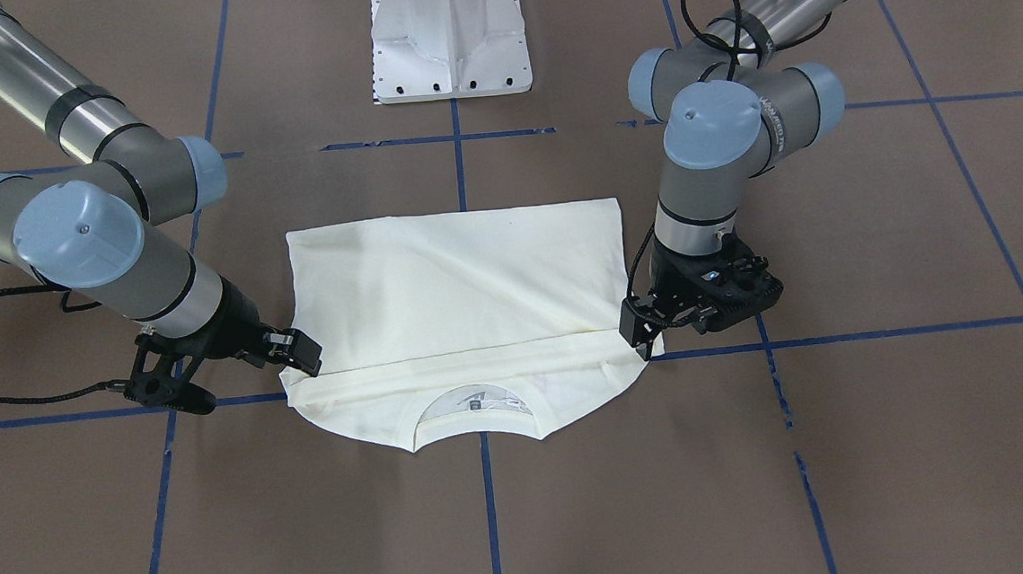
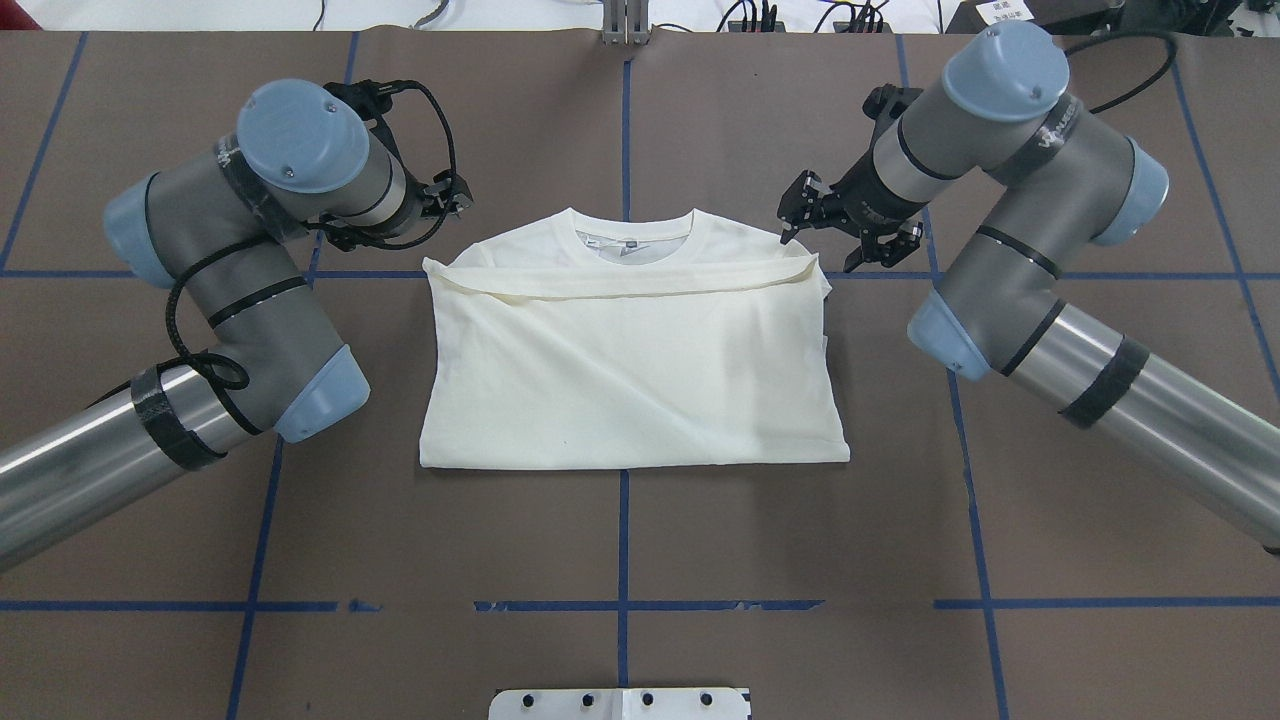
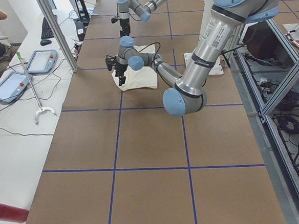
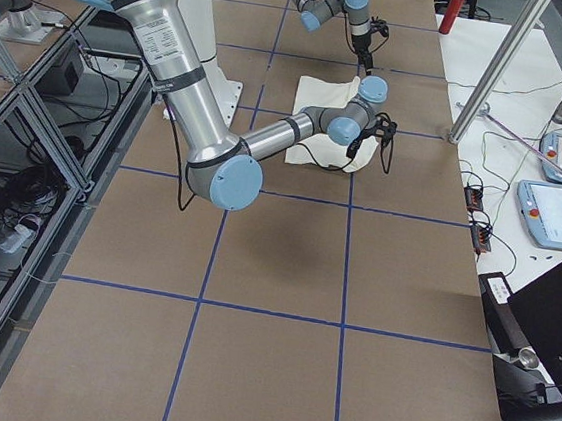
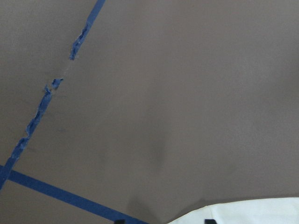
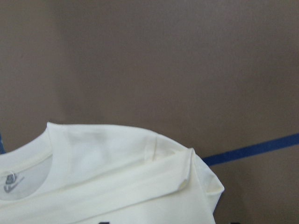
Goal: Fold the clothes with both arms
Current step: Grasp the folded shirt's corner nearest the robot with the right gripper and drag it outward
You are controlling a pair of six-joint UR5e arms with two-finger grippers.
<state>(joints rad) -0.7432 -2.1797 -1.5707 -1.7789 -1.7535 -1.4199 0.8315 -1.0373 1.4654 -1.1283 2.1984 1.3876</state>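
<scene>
Here, T-shirt [image 2: 630, 370] crosswise, collar [image 2: 632, 238] away from pedestal [image 2: 620, 703], left gripper [image 1: 698, 314] and right gripper [image 1: 229, 370] spread

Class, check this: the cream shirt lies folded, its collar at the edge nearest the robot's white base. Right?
No. In the front-facing view the shirt lies folded, its collar at the edge farthest from the white base.

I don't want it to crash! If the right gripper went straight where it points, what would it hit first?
Probably the T-shirt: the open right gripper points down at its folded shoulder corner, though depth is unclear.
</scene>
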